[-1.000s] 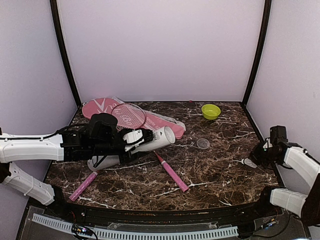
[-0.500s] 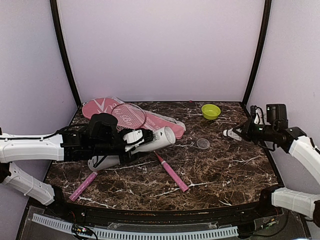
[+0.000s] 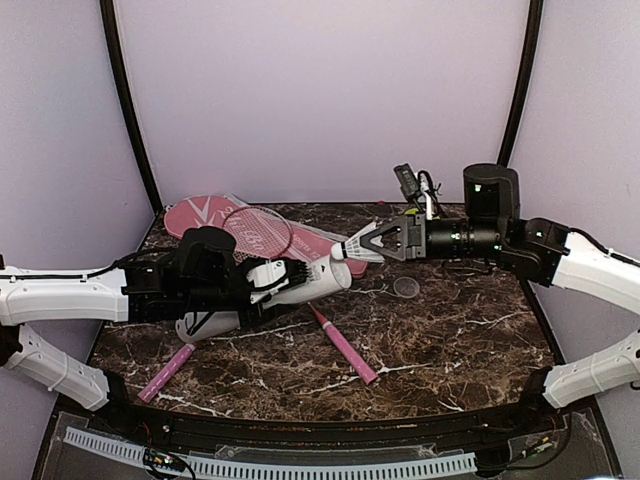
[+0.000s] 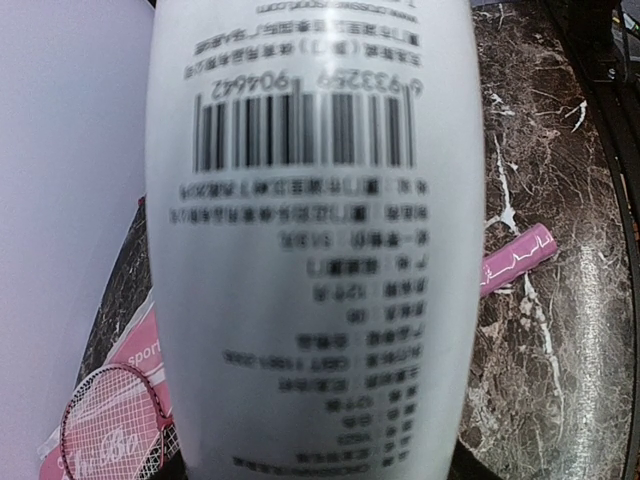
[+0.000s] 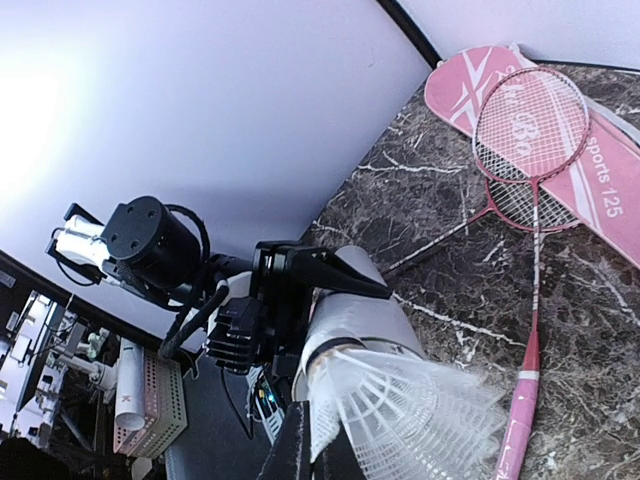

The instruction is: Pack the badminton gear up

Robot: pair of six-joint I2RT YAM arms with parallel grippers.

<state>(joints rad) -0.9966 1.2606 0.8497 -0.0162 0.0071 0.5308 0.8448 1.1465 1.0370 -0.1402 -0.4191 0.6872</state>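
item: shuttlecock loading. my left gripper (image 3: pixel 272 284) is clamped on the white tube (image 3: pixel 325 275), held tilted above the table. my right gripper (image 3: pixel 385 242) pinches a shuttlecock (image 3: pixel 357 247) just at the tube's mouth. next, i judge: align, push in, release.

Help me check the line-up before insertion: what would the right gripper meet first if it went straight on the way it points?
Probably the open mouth of the white tube. The right gripper points left at it, with the shuttlecock it holds leading, close to the rim. Depth is unclear from above.
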